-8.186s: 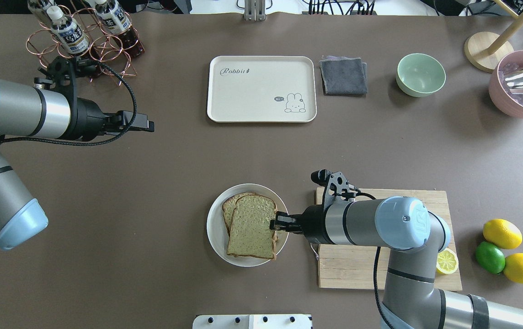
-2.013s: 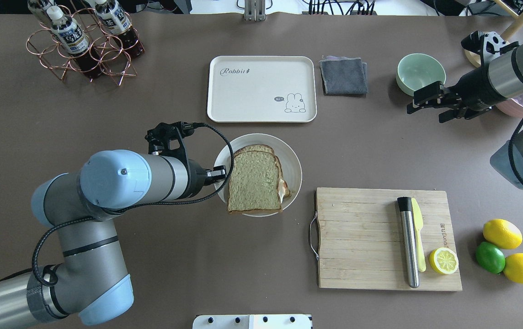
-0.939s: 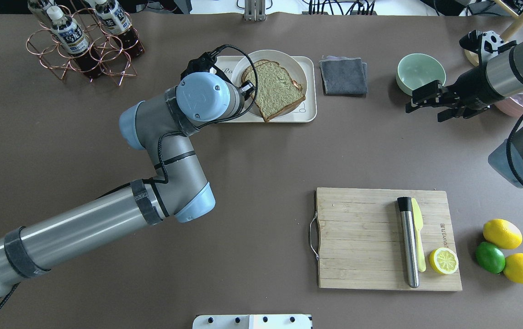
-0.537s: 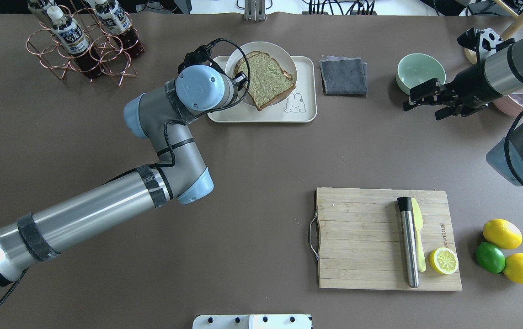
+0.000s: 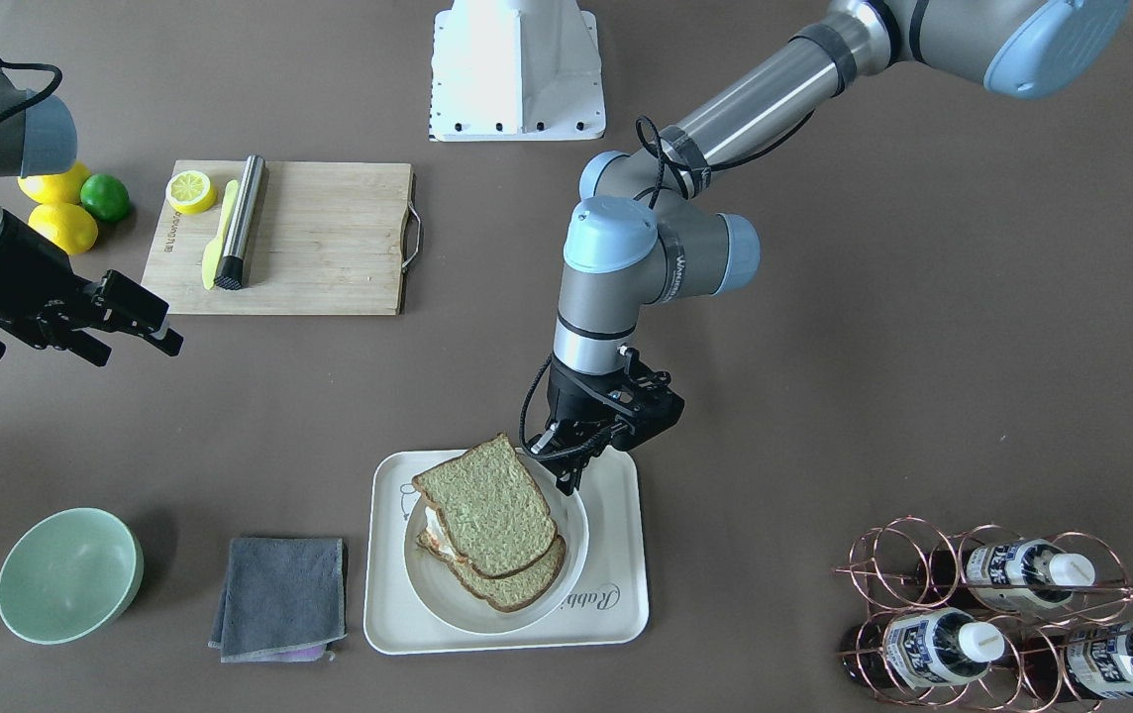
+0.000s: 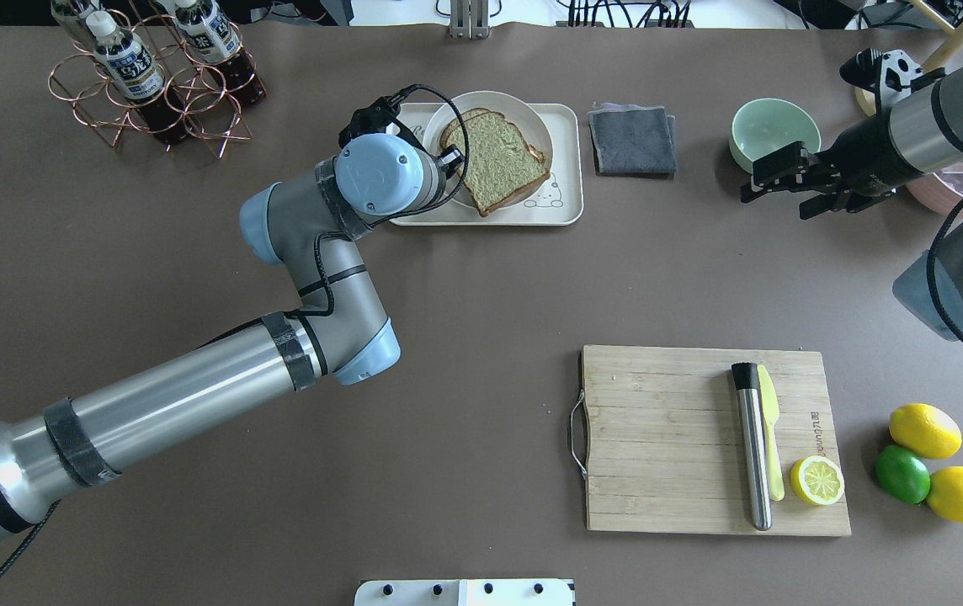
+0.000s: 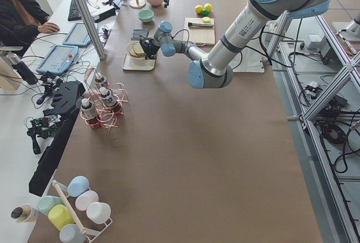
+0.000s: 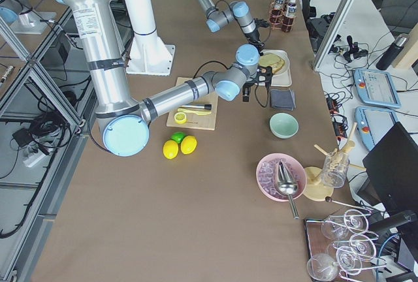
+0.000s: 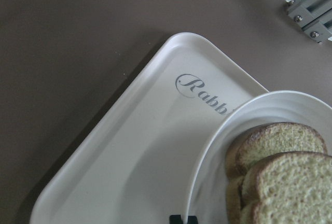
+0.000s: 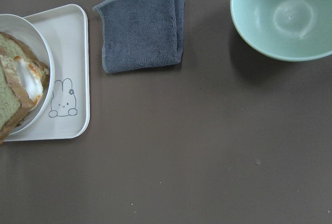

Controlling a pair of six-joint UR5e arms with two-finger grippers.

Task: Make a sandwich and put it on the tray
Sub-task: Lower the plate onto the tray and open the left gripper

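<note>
One sandwich (image 6: 498,160), plate (image 6: 534,115) over tray (image 6: 564,213), left end effector (image 6: 449,159) clamping its rim, right end effector (image 6: 751,189) splayed.

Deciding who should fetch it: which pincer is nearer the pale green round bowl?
Right. The right pincer hovers close beside the pale green round bowl; the left pincer is far off, gripping the round white plate.

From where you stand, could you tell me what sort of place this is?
Probably a robotics lab staged as a kitchen: an operator with pendants, aluminium framing, a sandwich on a tray.
</note>
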